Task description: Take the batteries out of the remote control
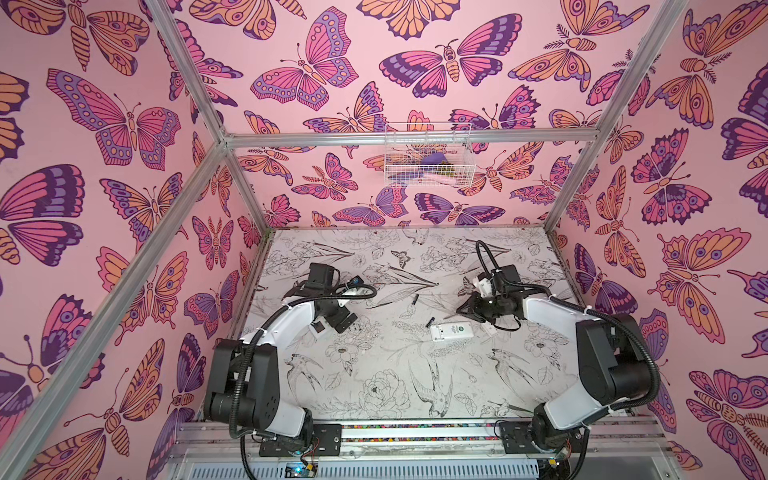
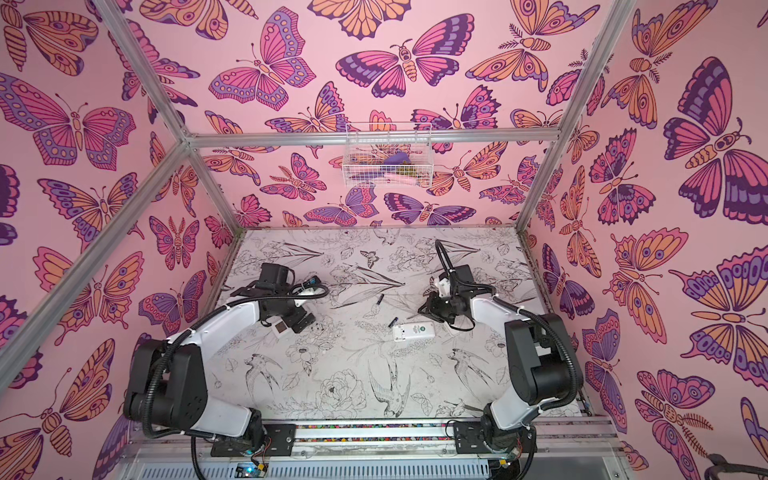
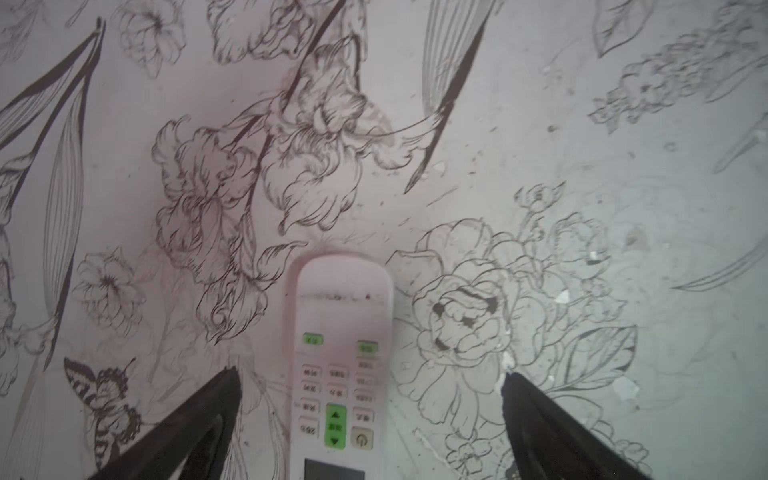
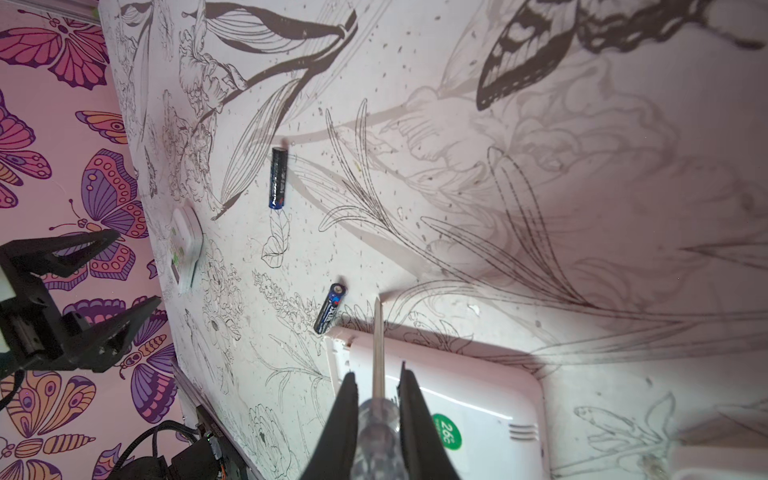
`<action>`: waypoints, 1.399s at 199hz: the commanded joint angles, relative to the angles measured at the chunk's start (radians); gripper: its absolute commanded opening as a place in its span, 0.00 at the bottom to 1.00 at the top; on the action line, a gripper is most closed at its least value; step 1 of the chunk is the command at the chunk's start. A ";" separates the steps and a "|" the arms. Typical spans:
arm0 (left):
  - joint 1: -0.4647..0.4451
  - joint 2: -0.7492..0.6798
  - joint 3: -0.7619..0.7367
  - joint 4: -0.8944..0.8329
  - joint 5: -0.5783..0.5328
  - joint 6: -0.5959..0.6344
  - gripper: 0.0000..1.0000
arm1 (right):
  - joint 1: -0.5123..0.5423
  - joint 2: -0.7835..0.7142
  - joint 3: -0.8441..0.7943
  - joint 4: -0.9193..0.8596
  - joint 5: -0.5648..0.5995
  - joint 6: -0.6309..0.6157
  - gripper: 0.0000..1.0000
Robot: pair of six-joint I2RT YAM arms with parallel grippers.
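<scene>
remote [image 3: 340, 365] cut off, screwdriver [image 4: 375, 424] handle blurred

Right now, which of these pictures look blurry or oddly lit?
Left wrist view: the buttoned remote has smeared labels and a pink cast. Right wrist view: a battery looks sharp, the screwdriver near the lens is soft, and broad shadows cross the table.

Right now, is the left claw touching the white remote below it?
Apart. The left wrist view shows the left claw open, its fingers either side of the remote, bare table showing in both gaps.
</scene>
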 commanded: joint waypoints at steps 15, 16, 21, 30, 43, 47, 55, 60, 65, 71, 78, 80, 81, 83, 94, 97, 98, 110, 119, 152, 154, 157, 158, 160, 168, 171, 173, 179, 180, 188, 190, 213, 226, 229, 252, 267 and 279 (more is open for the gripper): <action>0.052 0.013 -0.062 0.057 -0.024 -0.040 1.00 | -0.014 0.021 0.025 0.029 0.003 -0.013 0.00; 0.053 0.013 -0.063 0.058 -0.025 -0.040 1.00 | -0.016 0.021 0.025 0.030 0.003 -0.013 0.00; 0.055 0.011 -0.069 0.064 -0.027 -0.045 1.00 | -0.026 0.027 0.030 0.033 -0.002 -0.013 0.00; 0.064 0.001 -0.078 0.065 -0.022 -0.049 1.00 | -0.048 0.036 0.037 0.047 -0.019 -0.006 0.00; 0.076 -0.019 -0.095 0.070 -0.020 -0.046 1.00 | -0.079 0.048 0.043 0.074 -0.040 0.001 0.00; 0.080 -0.022 -0.102 0.075 -0.019 -0.045 1.00 | -0.086 0.052 0.045 0.079 -0.044 0.001 0.00; 0.085 -0.028 -0.114 0.082 -0.020 -0.043 1.00 | -0.101 0.065 0.053 0.086 -0.052 0.001 0.00; 0.088 -0.030 -0.120 0.085 -0.020 -0.039 1.00 | -0.110 0.074 0.060 0.084 -0.056 -0.004 0.00; 0.087 -0.030 -0.126 0.085 -0.018 -0.030 1.00 | -0.117 0.085 0.067 0.084 -0.059 -0.007 0.00; 0.087 -0.033 -0.132 0.084 -0.018 -0.016 1.00 | -0.125 0.097 0.072 0.087 -0.061 -0.010 0.00; 0.089 -0.035 -0.137 0.077 -0.021 0.005 1.00 | -0.135 0.112 0.077 0.089 -0.062 -0.010 0.00; 0.089 -0.036 -0.139 0.077 -0.023 0.010 1.00 | -0.138 0.118 0.079 0.089 -0.065 -0.011 0.01; 0.088 -0.036 -0.139 0.077 -0.024 0.013 1.00 | -0.138 0.120 0.080 0.089 -0.067 -0.011 0.01; 0.088 -0.036 -0.141 0.076 -0.027 0.017 1.00 | -0.141 0.126 0.082 0.091 -0.070 -0.010 0.02; 0.094 -0.035 -0.144 0.075 -0.044 0.037 1.00 | -0.152 0.154 0.091 0.096 -0.082 -0.014 0.05; 0.096 -0.032 -0.145 0.076 -0.046 0.042 1.00 | -0.154 0.161 0.095 0.093 -0.081 -0.017 0.05; 0.096 -0.032 -0.145 0.075 -0.047 0.043 1.00 | -0.155 0.163 0.097 0.091 -0.081 -0.018 0.06; 0.108 -0.024 -0.139 0.065 -0.052 0.047 1.00 | -0.165 0.189 0.110 0.076 -0.081 -0.033 0.11; 0.120 -0.017 -0.128 0.049 -0.052 0.037 1.00 | -0.173 0.206 0.119 0.065 -0.102 -0.040 0.14; 0.145 0.000 -0.117 0.023 -0.022 0.026 1.00 | -0.208 0.242 0.129 0.043 -0.119 -0.061 0.25; 0.145 0.004 -0.116 0.022 -0.022 0.026 1.00 | -0.210 0.243 0.130 0.041 -0.117 -0.063 0.26; 0.146 0.007 -0.114 0.019 -0.023 0.024 1.00 | -0.212 0.245 0.130 0.038 -0.117 -0.065 0.26; 0.146 0.009 -0.113 0.017 -0.023 0.023 1.00 | -0.214 0.246 0.130 0.039 -0.116 -0.066 0.26; 0.145 0.011 -0.112 0.015 -0.024 0.022 1.00 | -0.216 0.249 0.131 0.037 -0.116 -0.066 0.27; 0.145 0.021 -0.103 0.006 -0.026 0.017 1.00 | -0.223 0.253 0.130 0.031 -0.117 -0.070 0.27; 0.145 0.024 -0.100 0.004 -0.026 0.016 1.00 | -0.226 0.256 0.131 0.029 -0.118 -0.070 0.28; 0.145 0.026 -0.098 0.001 -0.027 0.015 1.00 | -0.228 0.255 0.132 0.028 -0.119 -0.071 0.28; 0.145 0.033 -0.094 -0.001 -0.027 0.015 1.00 | -0.233 0.259 0.132 0.026 -0.121 -0.076 0.29; 0.145 0.034 -0.093 -0.001 -0.027 0.015 1.00 | -0.234 0.259 0.133 0.025 -0.121 -0.077 0.29; 0.145 0.046 -0.086 -0.003 -0.026 0.013 1.00 | -0.240 0.263 0.138 0.011 -0.116 -0.089 0.30; 0.146 0.051 -0.083 -0.003 -0.026 0.012 1.00 | -0.242 0.264 0.141 0.006 -0.115 -0.092 0.30; 0.144 0.106 -0.026 -0.025 -0.018 -0.027 1.00 | -0.250 0.267 0.153 -0.031 -0.093 -0.115 0.33; 0.138 0.135 0.001 -0.035 -0.018 -0.044 1.00 | -0.250 0.269 0.156 -0.039 -0.061 -0.125 0.35; 0.135 0.141 0.007 -0.035 -0.019 -0.045 1.00 | -0.250 0.271 0.157 -0.042 -0.059 -0.127 0.36; 0.108 0.182 0.044 -0.064 -0.030 -0.053 1.00 | -0.251 0.274 0.168 -0.079 -0.029 -0.149 0.41; 0.094 0.200 0.055 -0.072 -0.040 -0.056 1.00 | -0.254 0.267 0.170 -0.099 -0.004 -0.161 0.44; 0.087 0.219 0.062 -0.072 -0.045 -0.060 1.00 | -0.259 0.265 0.176 -0.119 0.024 -0.173 0.47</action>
